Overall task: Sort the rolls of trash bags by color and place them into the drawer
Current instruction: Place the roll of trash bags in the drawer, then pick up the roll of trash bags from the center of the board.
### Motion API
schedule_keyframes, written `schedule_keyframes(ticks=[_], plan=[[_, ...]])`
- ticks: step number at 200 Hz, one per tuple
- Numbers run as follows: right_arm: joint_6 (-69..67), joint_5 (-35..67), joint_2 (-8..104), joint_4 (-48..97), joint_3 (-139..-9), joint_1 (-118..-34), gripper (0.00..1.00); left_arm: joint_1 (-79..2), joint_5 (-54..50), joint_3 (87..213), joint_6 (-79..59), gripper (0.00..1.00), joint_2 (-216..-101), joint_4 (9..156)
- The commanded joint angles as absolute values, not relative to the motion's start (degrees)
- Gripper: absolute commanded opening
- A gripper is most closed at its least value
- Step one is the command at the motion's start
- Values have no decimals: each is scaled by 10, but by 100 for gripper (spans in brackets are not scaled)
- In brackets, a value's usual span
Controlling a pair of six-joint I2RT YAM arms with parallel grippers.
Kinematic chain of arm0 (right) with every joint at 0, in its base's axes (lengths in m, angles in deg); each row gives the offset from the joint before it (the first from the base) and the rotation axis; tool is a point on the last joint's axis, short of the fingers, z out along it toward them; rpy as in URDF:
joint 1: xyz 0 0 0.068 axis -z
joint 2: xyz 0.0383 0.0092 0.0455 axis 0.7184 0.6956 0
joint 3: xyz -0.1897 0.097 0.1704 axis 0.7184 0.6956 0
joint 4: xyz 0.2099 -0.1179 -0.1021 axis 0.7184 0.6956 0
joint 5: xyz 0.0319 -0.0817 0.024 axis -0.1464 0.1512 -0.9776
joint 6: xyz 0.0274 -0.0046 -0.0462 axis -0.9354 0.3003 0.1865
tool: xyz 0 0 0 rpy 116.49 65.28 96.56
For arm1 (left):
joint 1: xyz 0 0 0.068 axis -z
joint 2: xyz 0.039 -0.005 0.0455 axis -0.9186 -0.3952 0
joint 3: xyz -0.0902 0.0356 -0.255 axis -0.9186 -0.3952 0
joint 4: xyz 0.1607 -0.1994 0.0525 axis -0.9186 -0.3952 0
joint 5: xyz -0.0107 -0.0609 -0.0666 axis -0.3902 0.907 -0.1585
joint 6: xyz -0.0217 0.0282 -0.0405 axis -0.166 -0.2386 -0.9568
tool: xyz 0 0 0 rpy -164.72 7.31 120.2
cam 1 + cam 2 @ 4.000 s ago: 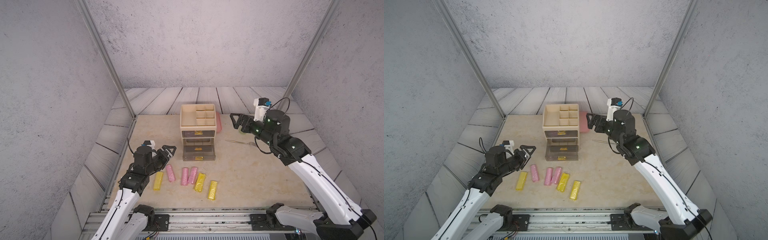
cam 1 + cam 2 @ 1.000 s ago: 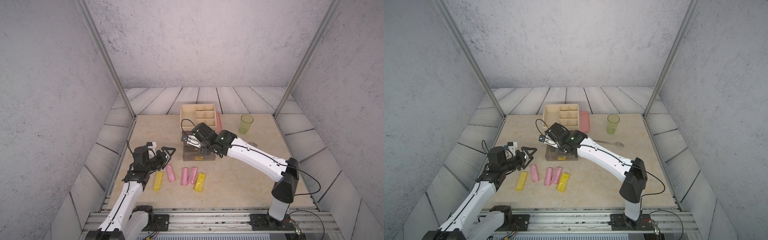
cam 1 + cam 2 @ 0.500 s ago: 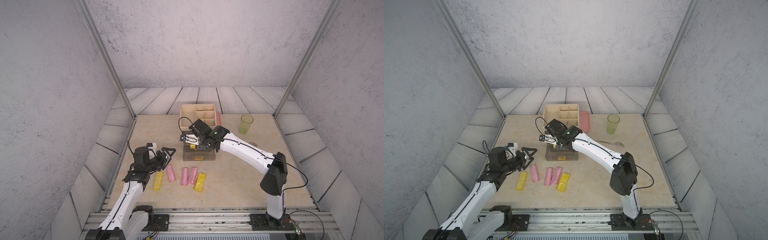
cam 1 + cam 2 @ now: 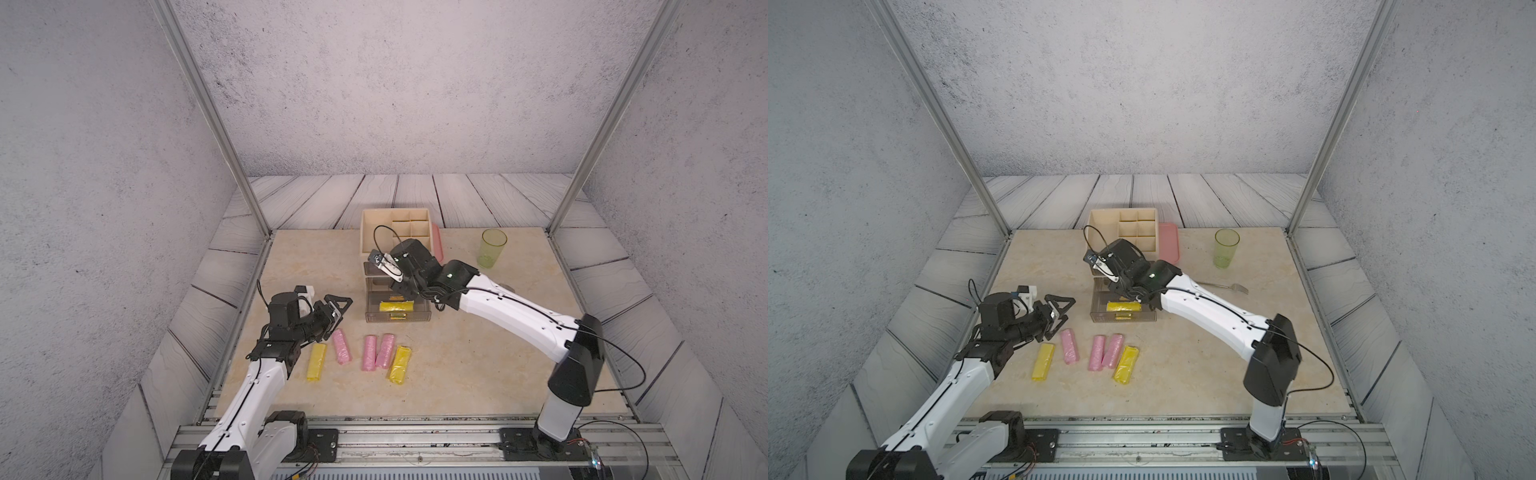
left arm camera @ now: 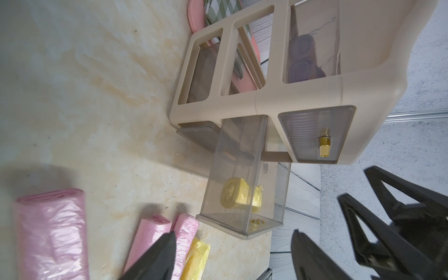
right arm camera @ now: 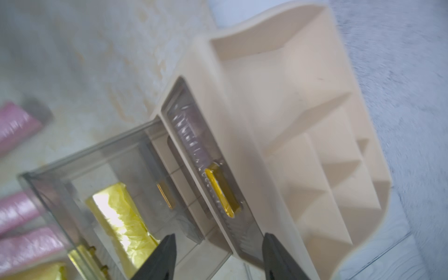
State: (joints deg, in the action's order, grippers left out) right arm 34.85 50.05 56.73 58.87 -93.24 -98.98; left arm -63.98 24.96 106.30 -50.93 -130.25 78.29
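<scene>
Beige marbled surface carries a beige plastic drawer cabinet. Its translucent grey middle drawer stands pulled out under the right gripper, whose jaws are moderately apart with nothing between them. One crinkly yellow plastic roll lies inside that drawer, just below the right gripper. Left gripper hovers wide and empty above the surface; nearest it lie a first pink roll and a second yellow roll, and further toward the right gripper a second pink roll lies beside a third pink roll and a third yellow roll.
</scene>
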Motion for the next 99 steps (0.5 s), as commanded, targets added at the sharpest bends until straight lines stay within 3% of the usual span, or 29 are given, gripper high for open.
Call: schedule_keyframes(ticks=[1,36,77,89,99], plan=[[144,493,451,558,-899,-990,59,-644,252,1082,-488,80,-1311,781],[-126,419,387,653,-840,-991,50,-643,246,1084,-485,80,-1313,780],[-349,333,383,656,-721,-1025,43,-644,239,1084,-487,80,-1306,776],[-380,330,385,636,-690,-1049,43,-644,236,1080,-488,80,-1300,776],[-398,328,388,610,-663,-1067,49,-644,233,1074,-491,80,-1295,777]])
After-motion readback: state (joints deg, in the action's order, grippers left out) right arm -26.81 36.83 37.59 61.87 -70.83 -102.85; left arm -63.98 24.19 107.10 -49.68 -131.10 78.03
